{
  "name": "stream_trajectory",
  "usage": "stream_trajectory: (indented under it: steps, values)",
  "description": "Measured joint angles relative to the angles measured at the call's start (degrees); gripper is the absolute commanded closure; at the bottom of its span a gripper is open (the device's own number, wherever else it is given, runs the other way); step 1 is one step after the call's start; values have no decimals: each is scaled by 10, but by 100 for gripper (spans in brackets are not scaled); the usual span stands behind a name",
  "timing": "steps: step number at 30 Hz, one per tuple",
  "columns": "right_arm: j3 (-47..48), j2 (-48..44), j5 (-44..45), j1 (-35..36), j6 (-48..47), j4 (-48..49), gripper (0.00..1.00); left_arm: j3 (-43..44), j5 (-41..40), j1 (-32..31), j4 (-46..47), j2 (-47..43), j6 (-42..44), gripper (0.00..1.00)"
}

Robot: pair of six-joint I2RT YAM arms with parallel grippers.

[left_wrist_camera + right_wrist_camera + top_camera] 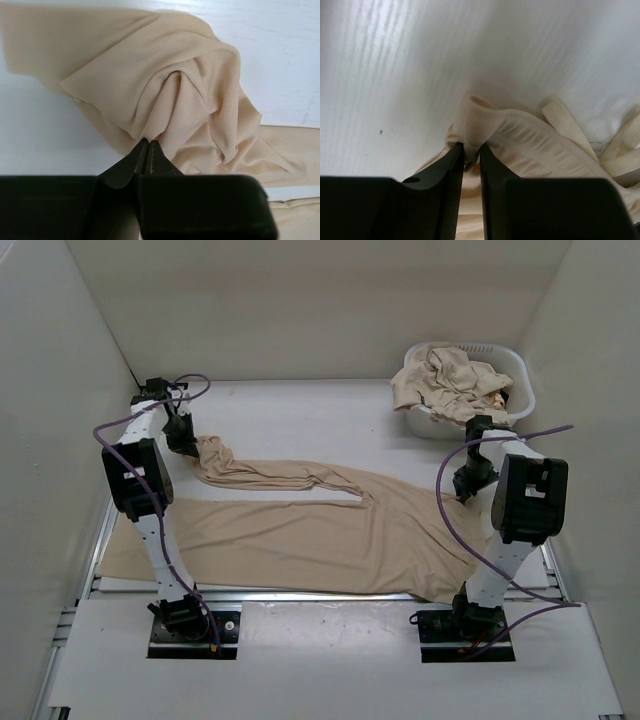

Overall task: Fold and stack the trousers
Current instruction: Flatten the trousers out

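On table (300, 410) | trousers (300, 535) spread flat, 2 legs leftward | left gripper (148, 141) clamped tight on leg cloth | right gripper (471, 150) barely parted, seemingly pinching waistband fold

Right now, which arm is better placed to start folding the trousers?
Left: the left gripper is shut tight on the trousers at a leg end; the right gripper shows a gap around a waistband fold.

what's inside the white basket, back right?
Crumpled beige cloth heaped above the rim of the basket. How many pieces, and anything under the heap, is covered.
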Motion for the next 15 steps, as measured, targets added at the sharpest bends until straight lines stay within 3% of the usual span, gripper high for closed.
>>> stream_trajectory:
  steps: [3, 6, 7, 13, 15]
  values:
    - [30, 26, -1, 0, -10, -8, 79, 8, -24, 0, -3, -10, 0, 86]
    - [52, 45, -3, 0, -22, -21, 98, -5, -75, 2, -12, -54, 0, 86]
    - [54, 46, -5, 0, -24, -23, 100, -30, -103, 4, -10, -89, 0, 86]
    - [37, 35, -22, -10, -22, -7, 100, -196, -197, 85, -15, -293, 0, 86]
    - [31, 30, -23, -11, -23, -2, 100, -237, -212, 119, -22, -320, 0, 86]
